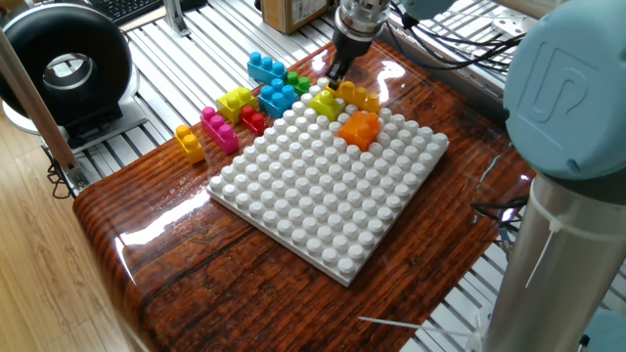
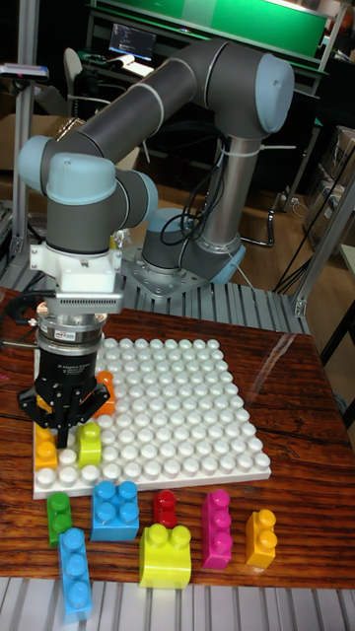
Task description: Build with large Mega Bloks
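Two bricks near the white studded plastic baseplate (image 2: 177, 414) corner; the closed, empty tool (image 2: 65, 422) hovers beside the lime plastic brick (image 2: 90, 443). Next, probably: push with closed fingers, turning the baseplate.

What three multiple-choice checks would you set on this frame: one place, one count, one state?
1. Where is the orange brick?
A. On the white board, near its far edge
B. On the floor
C. On top of a blue brick

2. How many blue bricks are in view?
A. One
B. Two
C. Four

3. What state is the white board in?
A. Covered with bricks
B. Flipped studs-down
C. Studs up and mostly bare

Answers:
1 A: it sits on the board's studs by the far edge.
2 B: one blue brick and a second lie beside the board.
3 C: nearly all its studs show, with bricks only along the far edge.
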`<state>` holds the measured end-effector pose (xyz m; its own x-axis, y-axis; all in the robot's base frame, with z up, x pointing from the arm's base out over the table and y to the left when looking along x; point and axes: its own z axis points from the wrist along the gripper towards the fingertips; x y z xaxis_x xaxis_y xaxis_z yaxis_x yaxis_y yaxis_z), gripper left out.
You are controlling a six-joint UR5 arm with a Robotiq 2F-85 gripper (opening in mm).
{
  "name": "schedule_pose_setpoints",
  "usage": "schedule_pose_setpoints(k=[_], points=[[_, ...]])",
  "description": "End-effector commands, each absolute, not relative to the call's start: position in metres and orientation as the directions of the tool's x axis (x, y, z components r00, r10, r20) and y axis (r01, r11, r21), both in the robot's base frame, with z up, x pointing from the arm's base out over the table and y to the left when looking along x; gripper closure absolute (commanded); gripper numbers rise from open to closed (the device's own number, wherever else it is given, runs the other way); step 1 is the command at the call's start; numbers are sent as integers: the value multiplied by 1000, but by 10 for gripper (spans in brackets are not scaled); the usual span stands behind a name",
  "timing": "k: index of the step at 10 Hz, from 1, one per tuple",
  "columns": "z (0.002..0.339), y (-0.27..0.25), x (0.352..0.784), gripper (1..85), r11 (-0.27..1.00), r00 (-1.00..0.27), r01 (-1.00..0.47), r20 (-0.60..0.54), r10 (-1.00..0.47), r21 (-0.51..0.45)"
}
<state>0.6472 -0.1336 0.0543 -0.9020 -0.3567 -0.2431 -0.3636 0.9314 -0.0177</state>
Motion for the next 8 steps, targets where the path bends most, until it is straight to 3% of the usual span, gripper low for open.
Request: schedule_pose_setpoints(k=[1, 5, 8], points=[[57, -146, 632, 847, 930, -901, -366, -244, -358, -13], [57, -148, 625, 833, 938, -914, -346, -223, -339, -10], [69, -133, 628, 673, 944, -930, -329, -177, -322, 6]])
